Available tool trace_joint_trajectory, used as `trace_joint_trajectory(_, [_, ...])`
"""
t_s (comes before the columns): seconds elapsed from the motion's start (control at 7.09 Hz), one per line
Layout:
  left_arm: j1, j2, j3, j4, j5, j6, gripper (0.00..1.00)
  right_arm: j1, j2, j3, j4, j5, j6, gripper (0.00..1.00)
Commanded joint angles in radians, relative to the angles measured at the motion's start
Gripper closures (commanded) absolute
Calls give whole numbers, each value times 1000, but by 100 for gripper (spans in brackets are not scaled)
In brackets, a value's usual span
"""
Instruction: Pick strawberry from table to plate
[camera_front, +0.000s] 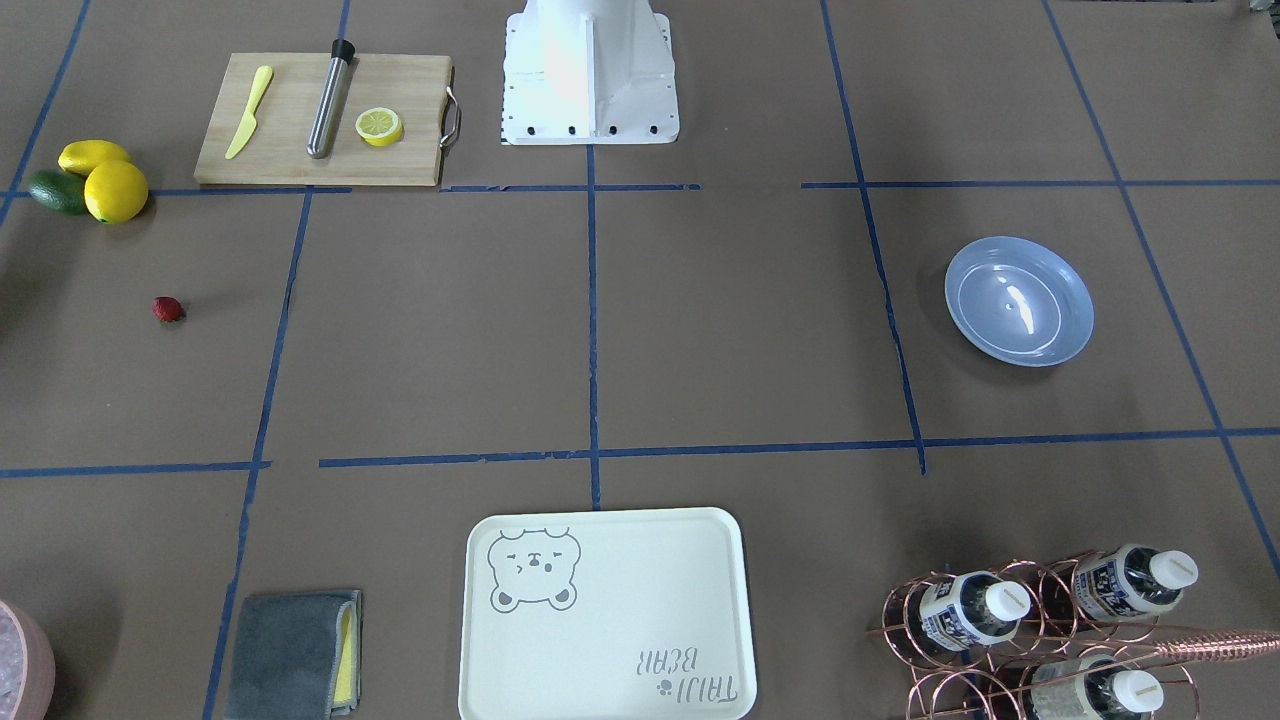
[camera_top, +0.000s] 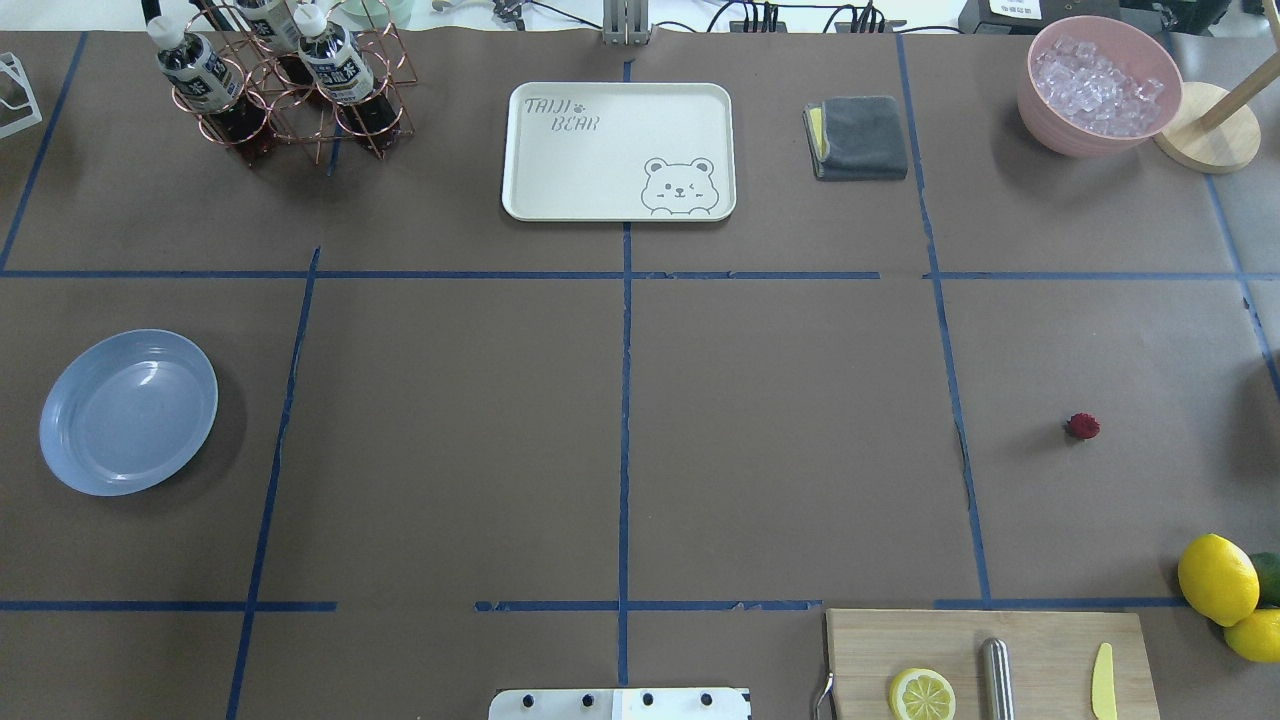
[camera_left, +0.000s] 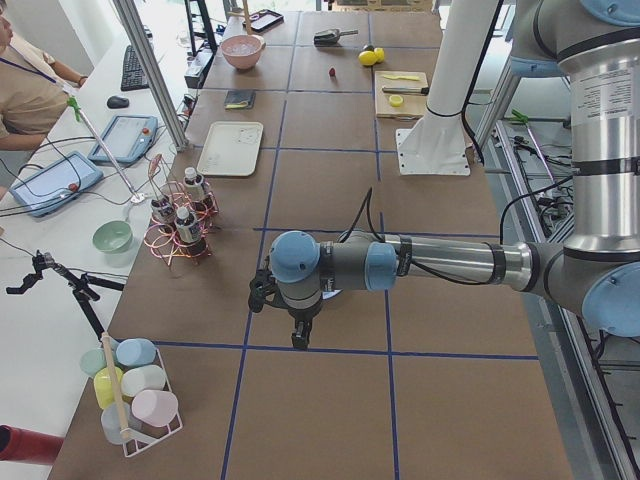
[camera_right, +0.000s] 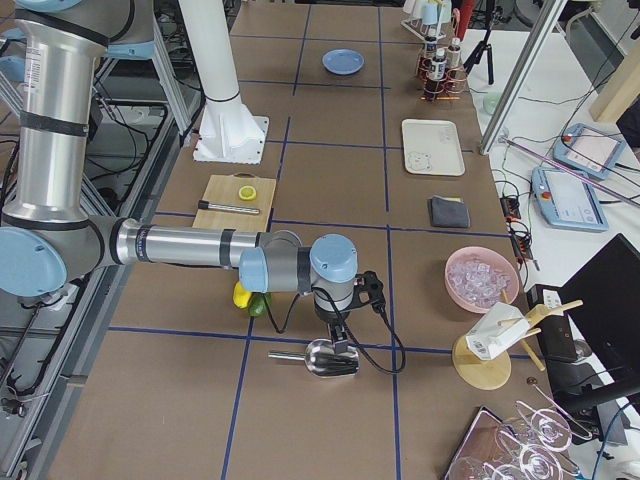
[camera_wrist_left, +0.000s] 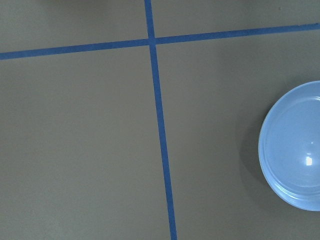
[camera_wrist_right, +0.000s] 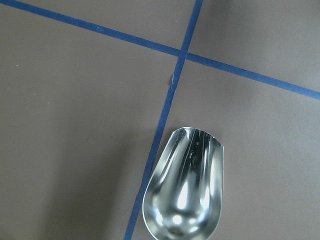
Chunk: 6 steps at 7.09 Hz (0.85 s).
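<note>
The strawberry (camera_front: 168, 309) (camera_top: 1082, 427) (camera_left: 332, 72) is a tiny dark-red berry lying alone on the brown table (camera_front: 700, 330), on the robot's right side. The light-blue plate (camera_front: 1019, 300) (camera_top: 128, 411) (camera_wrist_left: 295, 150) sits on the robot's left side and holds nothing. My left gripper (camera_left: 300, 338) hangs well above the table beside the plate and shows only in the exterior left view, so I cannot tell its state. My right gripper (camera_right: 340, 343) hovers over a metal scoop (camera_wrist_right: 185, 190), beyond the lemons and far from the berry. Its state cannot be told either.
A cutting board (camera_front: 325, 120) holds a lemon slice, a yellow knife and a metal rod. Two lemons and an avocado (camera_front: 90, 180) lie near the strawberry. A bear-print tray (camera_top: 618, 150), a bottle rack (camera_top: 280, 85), a grey cloth (camera_top: 858, 137) and a pink ice bowl (camera_top: 1098, 85) line the far side.
</note>
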Motion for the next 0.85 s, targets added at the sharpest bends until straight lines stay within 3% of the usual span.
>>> trace_joint_trajectory(0.0, [-4, -8, -8, -5, -18, -5, 0, -1, 0, -1, 0, 3, 8, 0])
trace_joint_trajectory(0.71, [-1, -17, -33, -10, -18, 1, 0, -18, 1, 10, 0, 16, 13, 0])
